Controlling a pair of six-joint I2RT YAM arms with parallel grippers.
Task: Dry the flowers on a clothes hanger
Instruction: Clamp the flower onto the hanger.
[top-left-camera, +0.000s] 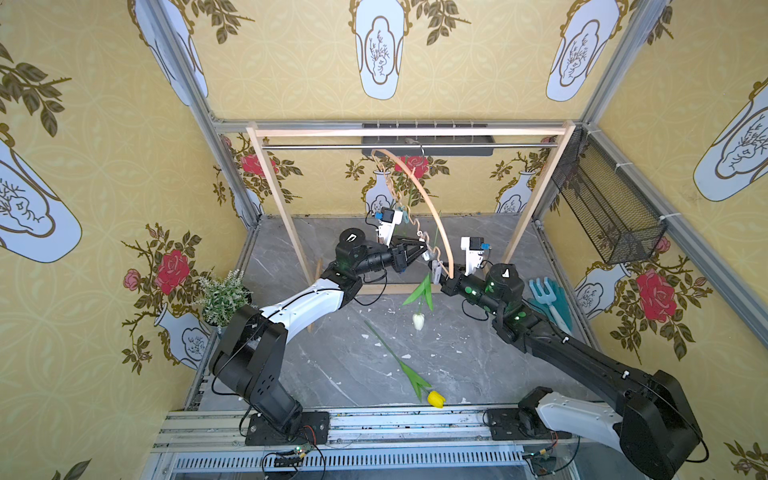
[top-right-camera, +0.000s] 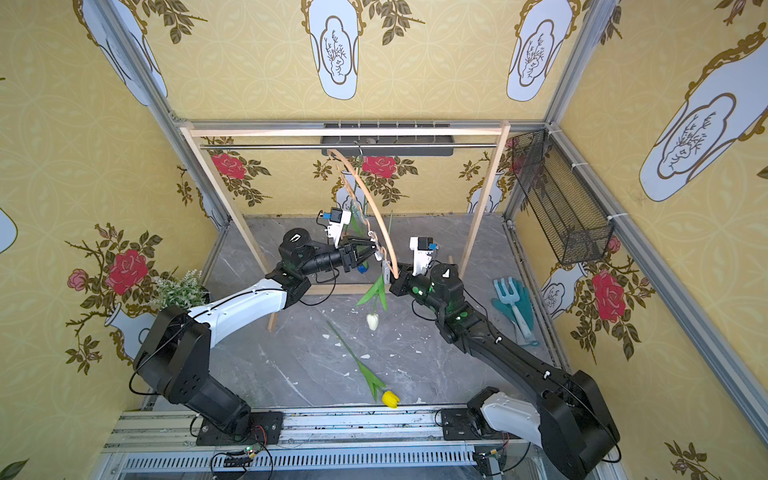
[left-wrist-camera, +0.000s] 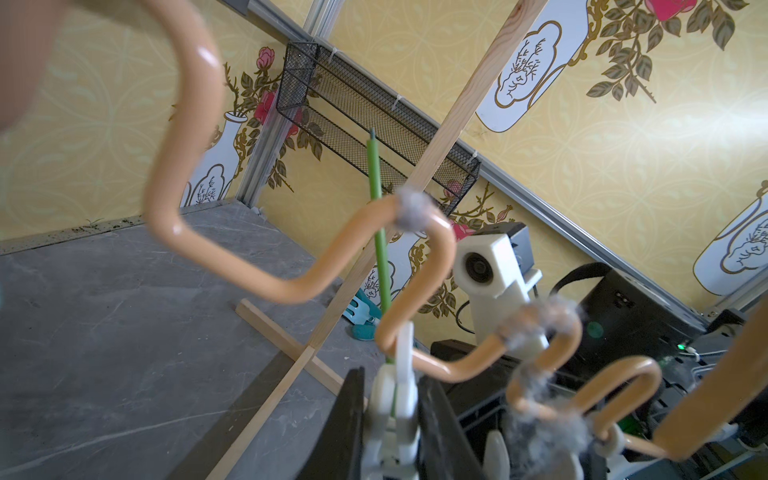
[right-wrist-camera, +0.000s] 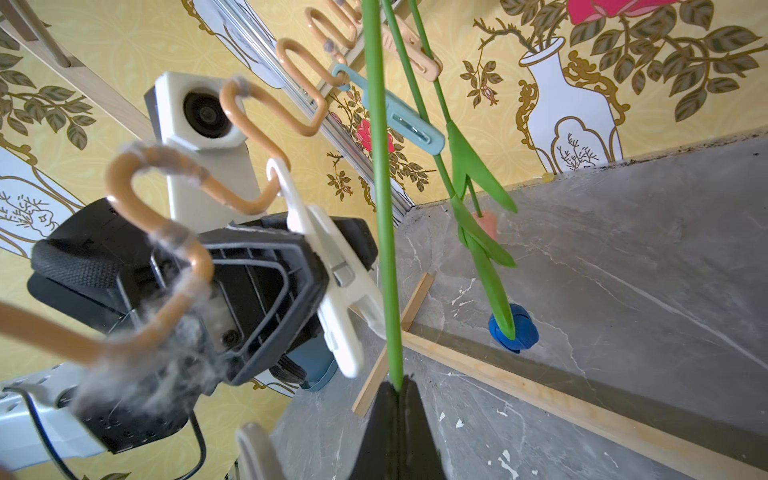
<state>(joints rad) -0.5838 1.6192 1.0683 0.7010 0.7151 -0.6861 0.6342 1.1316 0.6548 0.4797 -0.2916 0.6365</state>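
Although the blue tulip (right-wrist-camera: 513, 332) and the pink tulip (right-wrist-camera: 486, 222) already hang head-down from pastel pegs on the clothes hanger (left-wrist-camera: 205, 79), the job looks about half done. The hanger hooks over the rack rail (top-left-camera: 332, 146) above the back of the counter (top-left-camera: 332, 374). A cream-white tulip (top-left-camera: 418, 321) dangles by the hanger's low end. The right end effector (right-wrist-camera: 397, 395) is clamped on its stem, and the left end effector (left-wrist-camera: 392, 415) pinches the white peg (right-wrist-camera: 332, 286) just beside that stem. Whether the peg grips it cannot be told. The yellow tulip (top-left-camera: 435, 399) lies untouched near the counter's front edge. At the left edge a potted plant (top-left-camera: 222, 297) fills its pot with leafy sprigs. A wire basket (top-left-camera: 606, 208) on the right wall shows nothing inside.
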